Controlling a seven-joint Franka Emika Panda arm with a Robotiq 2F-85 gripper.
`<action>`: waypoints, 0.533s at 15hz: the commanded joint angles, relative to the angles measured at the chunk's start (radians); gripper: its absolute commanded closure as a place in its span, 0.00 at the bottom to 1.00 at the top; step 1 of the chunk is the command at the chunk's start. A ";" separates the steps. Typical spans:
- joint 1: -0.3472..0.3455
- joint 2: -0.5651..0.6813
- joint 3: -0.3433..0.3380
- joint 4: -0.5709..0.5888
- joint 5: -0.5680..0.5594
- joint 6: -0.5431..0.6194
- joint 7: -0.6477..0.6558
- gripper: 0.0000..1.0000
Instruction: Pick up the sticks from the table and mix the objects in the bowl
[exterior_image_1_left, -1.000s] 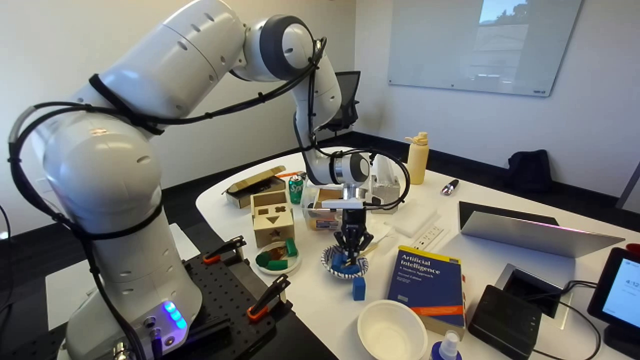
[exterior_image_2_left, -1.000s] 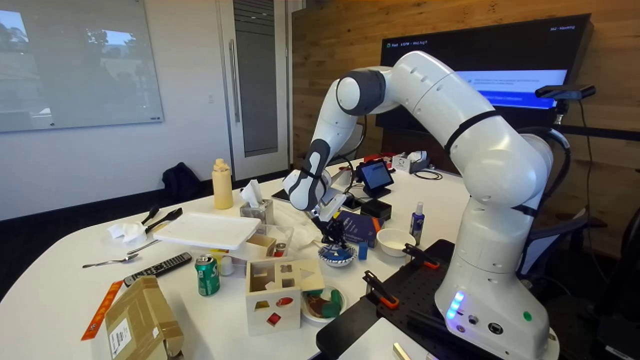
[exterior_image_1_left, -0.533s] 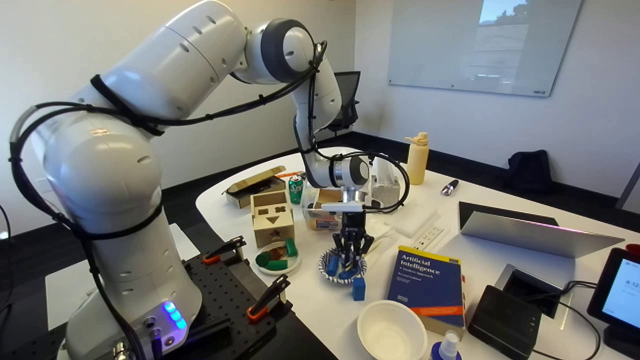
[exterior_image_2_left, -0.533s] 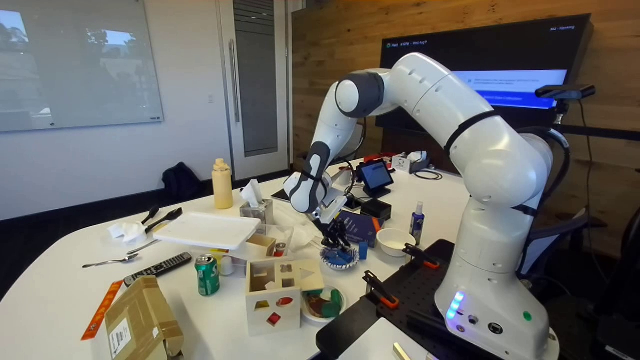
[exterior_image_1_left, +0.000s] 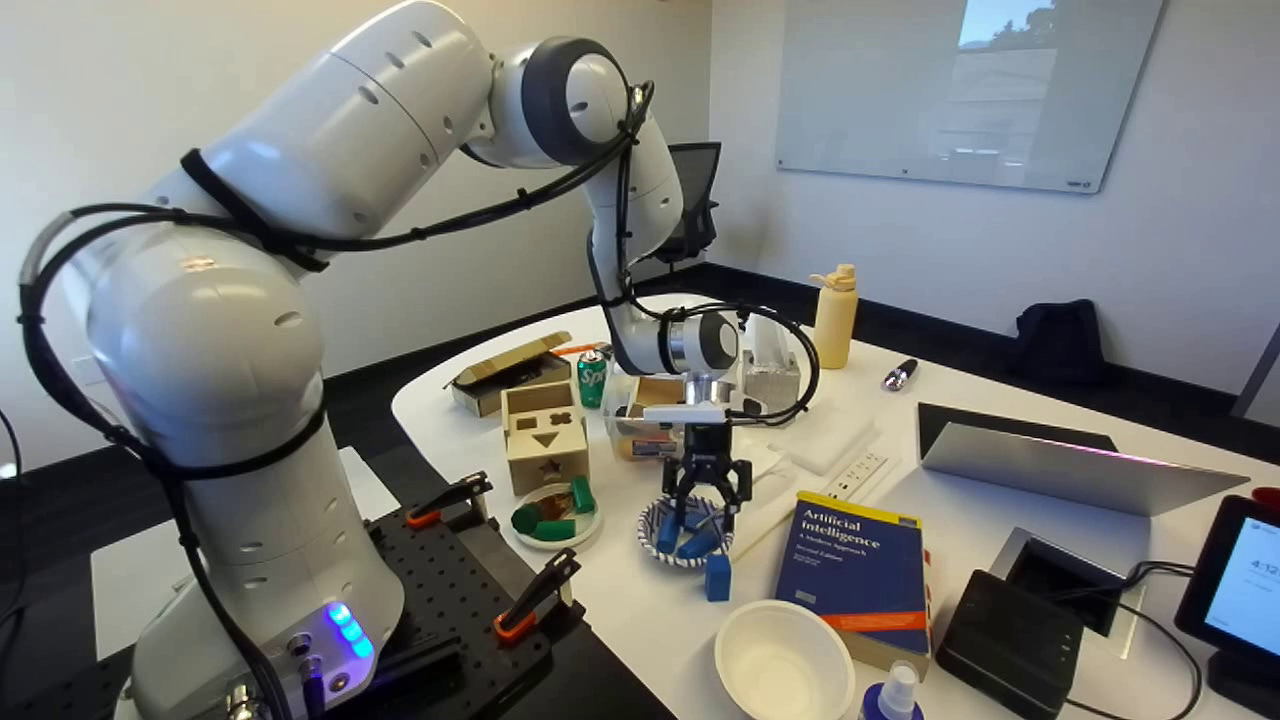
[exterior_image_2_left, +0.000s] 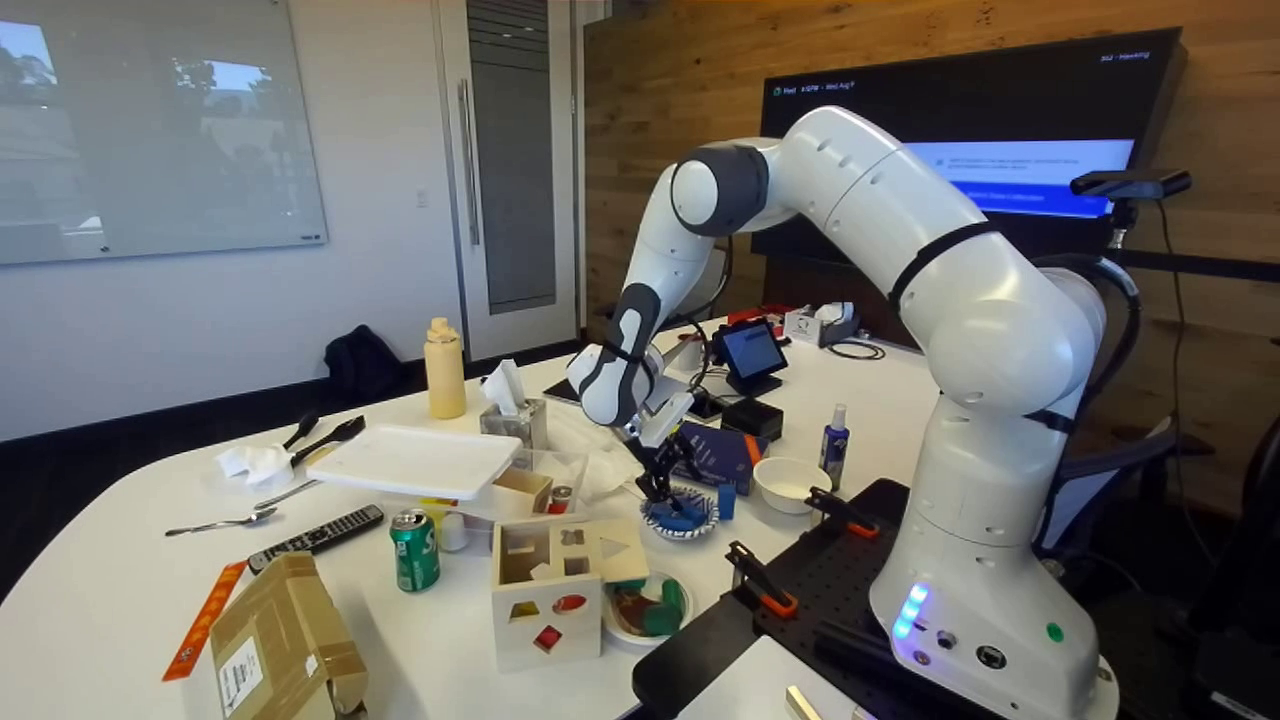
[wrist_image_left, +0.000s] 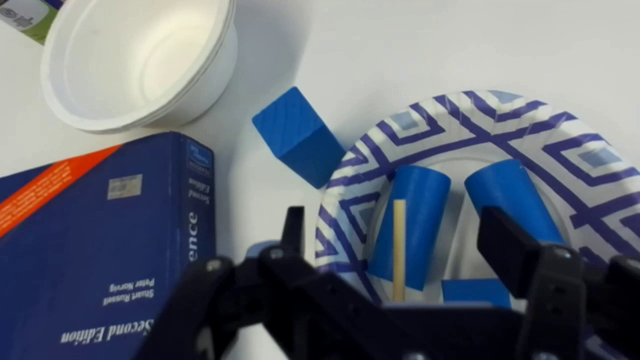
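On the white table (exterior_image_1_left: 625, 610) stands the bowl (wrist_image_left: 480, 107), a paper dish with a purple and white pattern, seen in all views. Inside it lie several blue objects, among them two cylinders (wrist_image_left: 412, 225). A single pale wooden stick (wrist_image_left: 399, 250) reaches over the left cylinder in the wrist view; its far part is hidden behind the gripper, and other sticks cannot be made out. My gripper (exterior_image_1_left: 705, 518) hangs low over the bowl, fingers spread wide. The stick runs between the fingers (wrist_image_left: 505, 245) without touching either one.
A blue block (wrist_image_left: 297, 130) stands against the bowl's rim. Close by are a white bowl (exterior_image_1_left: 785, 660), a thick blue book (exterior_image_1_left: 855, 565) and a plate with green pieces (exterior_image_1_left: 590, 525). A wooden shape box (exterior_image_2_left: 545, 600) and a clear plastic container (exterior_image_2_left: 570, 470) stand nearby.
The gripper's fingers have spread apart, letting go of the stick that showed at their tips. The bowl and the blue objects in it have shifted slightly, and the arm has hardly moved.
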 joint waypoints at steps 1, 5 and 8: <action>0.015 -0.034 -0.011 -0.019 0.009 0.022 0.016 0.00; 0.000 -0.094 0.001 -0.038 0.036 0.044 0.004 0.00; -0.022 -0.164 0.021 -0.064 0.086 0.048 -0.019 0.00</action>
